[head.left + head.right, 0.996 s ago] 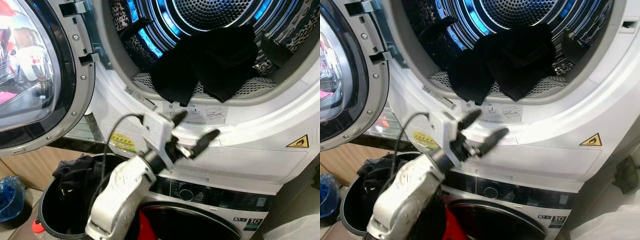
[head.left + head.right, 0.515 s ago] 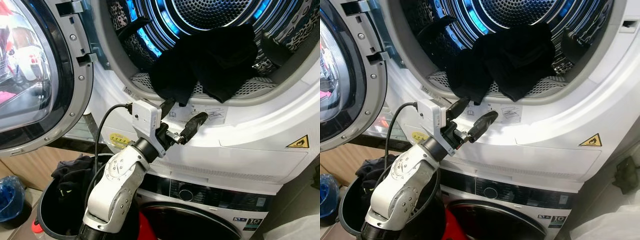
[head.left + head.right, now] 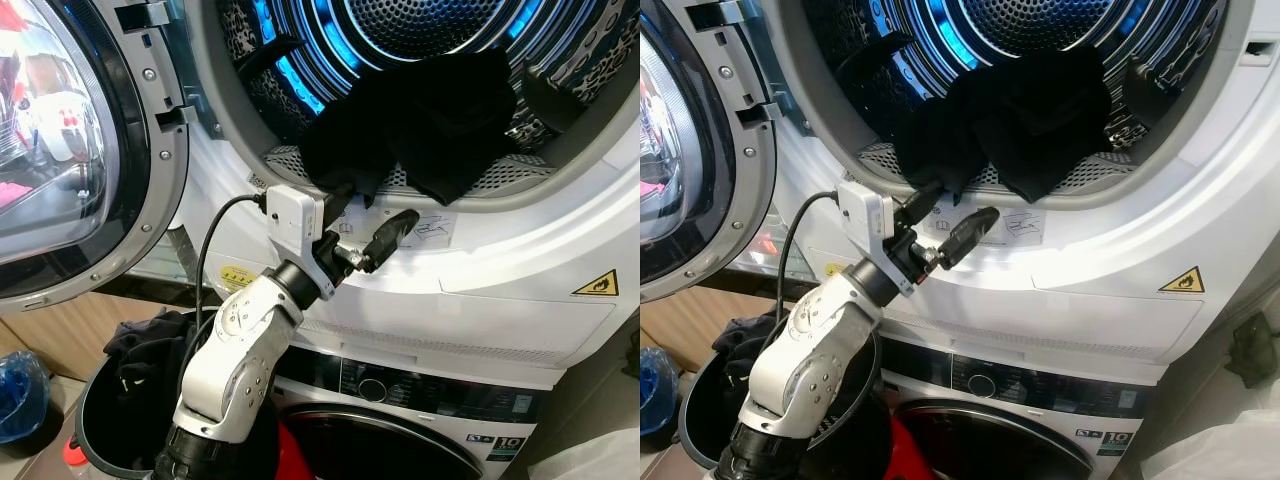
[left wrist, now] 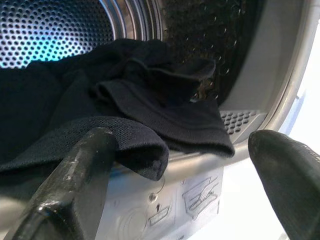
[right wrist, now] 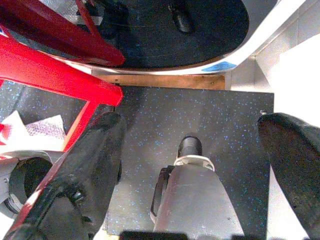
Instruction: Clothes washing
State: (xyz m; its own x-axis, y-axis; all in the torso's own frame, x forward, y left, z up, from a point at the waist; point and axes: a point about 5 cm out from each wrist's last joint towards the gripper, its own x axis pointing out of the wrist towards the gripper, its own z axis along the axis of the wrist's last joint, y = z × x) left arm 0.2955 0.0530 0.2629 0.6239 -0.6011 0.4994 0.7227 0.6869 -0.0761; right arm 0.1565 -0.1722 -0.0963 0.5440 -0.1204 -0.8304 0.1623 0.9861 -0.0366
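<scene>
Black, crumpled cloth (image 3: 420, 125) is what you want: in the left eye view this dark garment lies heaped on the front lip of the upper white machine's perforated steel drum (image 3: 420, 25), one corner spilling over the lower rim of the opening. Your left gripper (image 3: 362, 222) has climbed from well below that rim to just under it in the last second, its two long black fingers spread apart, the upper one touching or nearly touching the hanging corner. That means the reach is almost done; judge the next move as a short push forward and up, then a close on the cloth. To the left, the round glass door (image 3: 60, 150) stands swung open, and at the lower left corner a black round laundry bin (image 3: 130, 400) holds more dark clothes.

From the right eye view you see the same: the silver left arm (image 3: 810, 360) rises from the bin toward the rim, and a yellow warning triangle sticker (image 3: 1181, 281) sits on the white front panel, well clear to the right.

Through the left wrist view, the folded hem of the garment hangs between the parted fingers (image 4: 65, 190), over the printed label on the rim.

Your right gripper (image 5: 195, 165) hangs idle in the right wrist view, fingers apart over speckled dark flooring (image 5: 165, 115) beside a red frame (image 5: 55, 65).
</scene>
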